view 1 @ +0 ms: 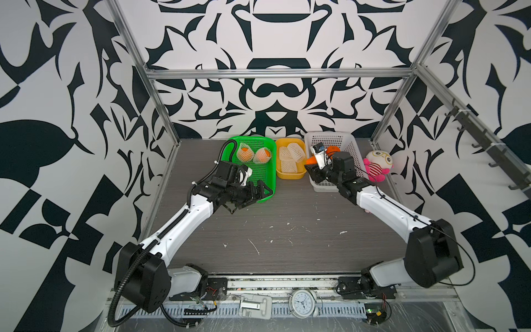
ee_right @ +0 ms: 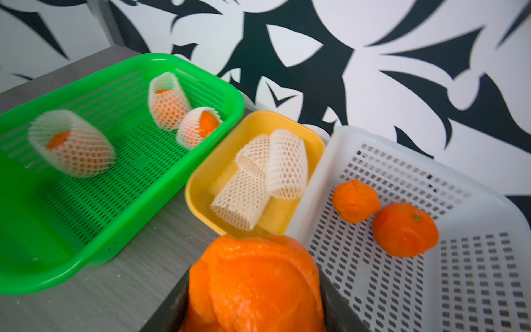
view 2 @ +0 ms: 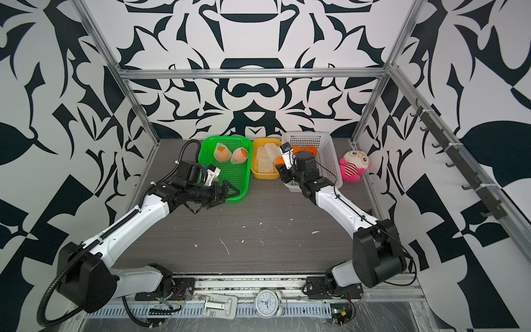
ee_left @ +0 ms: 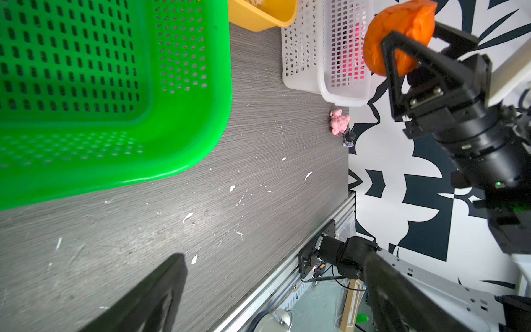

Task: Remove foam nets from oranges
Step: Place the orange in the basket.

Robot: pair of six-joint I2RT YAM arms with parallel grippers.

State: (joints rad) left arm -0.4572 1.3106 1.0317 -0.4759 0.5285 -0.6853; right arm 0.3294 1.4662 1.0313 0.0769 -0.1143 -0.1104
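Right gripper [ee_left: 413,34] has a bare bumpy-skinned orange [ee_right: 255,284] clamped between its black jaws. The fruit fills the gap and bulges past both fingers, and it hangs right at the near left rim of the white perforated plastic basket [ee_right: 319,184], just beside the yellow plastic tub [ee_right: 218,169]. Two more bare oranges [ee_right: 355,201] [ee_right: 403,230] lie touching each other on that white basket's floor. In the tub, three white foam mesh nets [ee_right: 287,163] lie piled and overlapping. Over in the green perforated plastic basket [ee_right: 129,186] sit three netted oranges [ee_right: 74,143], two touching near the far wall and one apart from them. Left gripper [view 1: 250,199] has its jaws spread wide with nothing between them, hovering at the green basket's near right corner, one finger over the rim. The three containers stand side by side along the back wall. In front of them the dark wood-grain table [view 1: 287,230] runs open between both arms, flecked with white scraps.
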